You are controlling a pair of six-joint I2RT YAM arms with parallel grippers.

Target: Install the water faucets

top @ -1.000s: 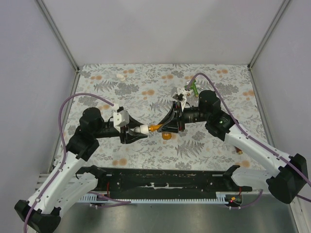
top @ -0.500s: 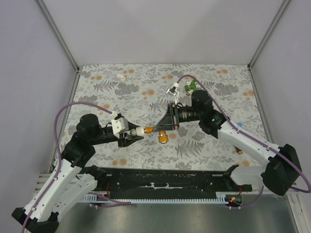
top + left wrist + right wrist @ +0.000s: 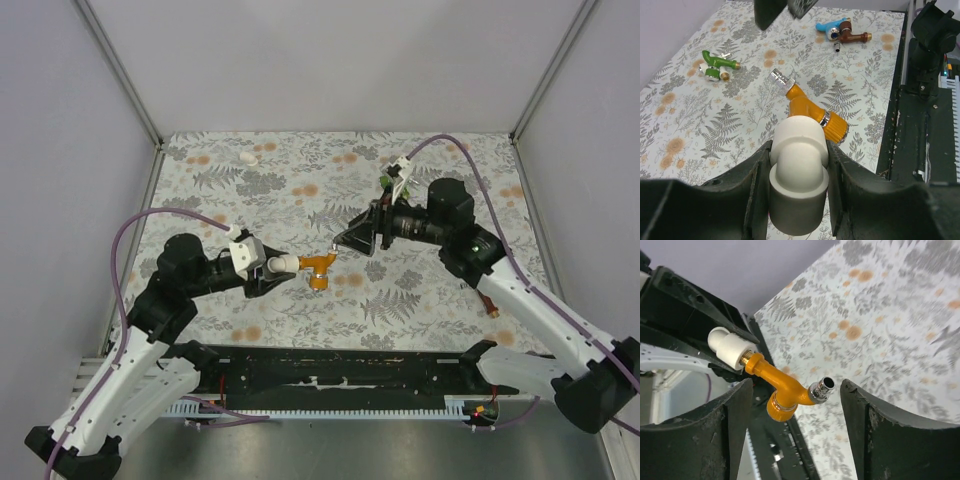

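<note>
An orange water faucet sticks out of a white elbow fitting, joined to it by its brass thread, above the middle of the table. My left gripper is shut on the fitting; the orange faucet points away from it. My right gripper stands open just right of the faucet, touching nothing. In the right wrist view the faucet hangs between and beyond the spread fingers. A green faucet, a blue one and a dark red one lie on the table.
A small white piece lies at the back left of the flowered table. The black rail with the arm bases runs along the near edge. Grey walls close in the table on three sides.
My right gripper has opened, let go of the orange faucet and drawn back to the right. The left gripper still holds the fitting, with the faucet now hanging from it alone.
</note>
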